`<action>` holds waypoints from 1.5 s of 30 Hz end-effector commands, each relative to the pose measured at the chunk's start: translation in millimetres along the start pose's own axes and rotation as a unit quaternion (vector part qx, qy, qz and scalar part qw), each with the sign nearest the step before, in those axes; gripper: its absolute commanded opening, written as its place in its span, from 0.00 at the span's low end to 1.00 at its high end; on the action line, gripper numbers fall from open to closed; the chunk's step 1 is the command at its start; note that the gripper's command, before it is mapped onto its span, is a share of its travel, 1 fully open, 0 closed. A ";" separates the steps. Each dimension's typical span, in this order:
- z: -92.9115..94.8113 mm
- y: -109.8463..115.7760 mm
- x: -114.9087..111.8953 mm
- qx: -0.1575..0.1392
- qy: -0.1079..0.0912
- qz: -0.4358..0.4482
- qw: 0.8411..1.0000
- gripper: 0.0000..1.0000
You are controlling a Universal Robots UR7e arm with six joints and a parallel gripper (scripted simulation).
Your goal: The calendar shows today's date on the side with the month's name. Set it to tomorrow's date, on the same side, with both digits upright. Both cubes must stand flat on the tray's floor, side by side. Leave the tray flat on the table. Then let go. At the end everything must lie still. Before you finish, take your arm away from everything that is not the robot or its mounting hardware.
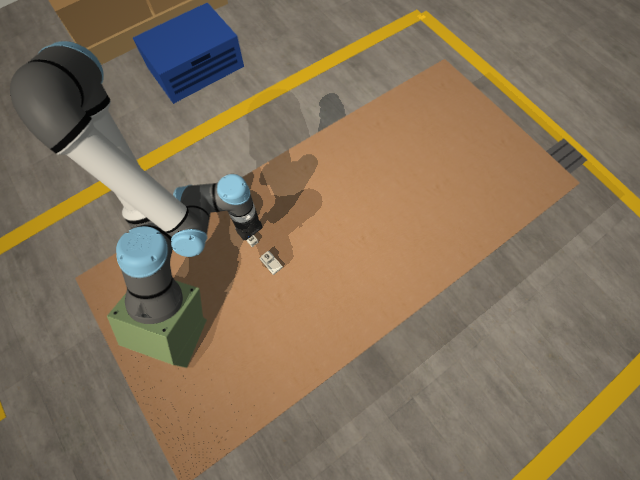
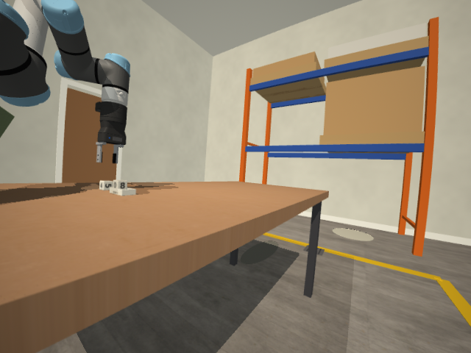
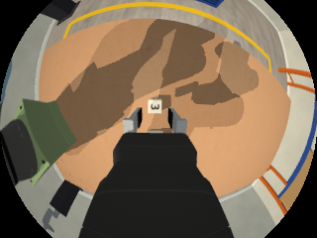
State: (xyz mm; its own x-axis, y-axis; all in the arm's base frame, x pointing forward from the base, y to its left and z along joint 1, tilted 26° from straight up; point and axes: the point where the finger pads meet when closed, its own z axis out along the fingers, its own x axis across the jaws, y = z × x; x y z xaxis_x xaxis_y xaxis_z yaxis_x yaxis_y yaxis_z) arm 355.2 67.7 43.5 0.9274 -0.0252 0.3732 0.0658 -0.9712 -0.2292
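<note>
The pincer (image 1: 249, 237) (image 2: 107, 157) (image 3: 155, 114) is hovering above the tabletop (image 1: 361, 206) (image 2: 190, 212) (image 3: 223, 164), its fingers standing apart with nothing between them. Beneath it, a loose number cube (image 1: 251, 240) (image 2: 105, 185) (image 3: 155, 106) is resting on the tabletop near the calendar tray (image 1: 277, 267) (image 2: 127, 192), outside it; its upper face is showing a 3 in the wrist view, and a side face is showing a 5 in the exterior view. A second number cube (image 1: 267, 257) (image 2: 120, 184) is sitting in the tray toward one end, bearing a 9 on top and an 8 on one side, while the other end of the tray is lying unfilled. The step in hand is probably the picking up of the loose cube, the fingers appearing to be lining up with its sides. The next move is calling for a straight descent over the cube, a centred closing on two opposite side faces, and then a lift toward the tray; a turn may be needed if the wanted digit is not facing the month side. Lettering on the tray is appearing too small to read, so the month and the intended date are remaining uncertain. In the top view the wrist housing is hiding the fingers, and in the wrist view the gripper body is covering nearly all of the tray. The cubes' far and bottom faces are staying out of sight.
</note>
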 end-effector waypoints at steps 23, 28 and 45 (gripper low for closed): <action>18.4 -1.1 -2.5 0.001 -0.002 0.001 1.000 0.87; 26.3 -1.2 -2.5 0.001 -0.002 0.001 1.000 0.87; 47.2 -1.2 -1.8 0.000 -0.002 0.001 1.000 0.87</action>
State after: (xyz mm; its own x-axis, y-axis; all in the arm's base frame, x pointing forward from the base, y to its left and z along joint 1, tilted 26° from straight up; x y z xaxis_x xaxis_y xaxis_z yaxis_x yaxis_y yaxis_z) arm 368.5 77.4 6.8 0.9303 -0.0269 0.3657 0.0640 -0.9701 -0.2343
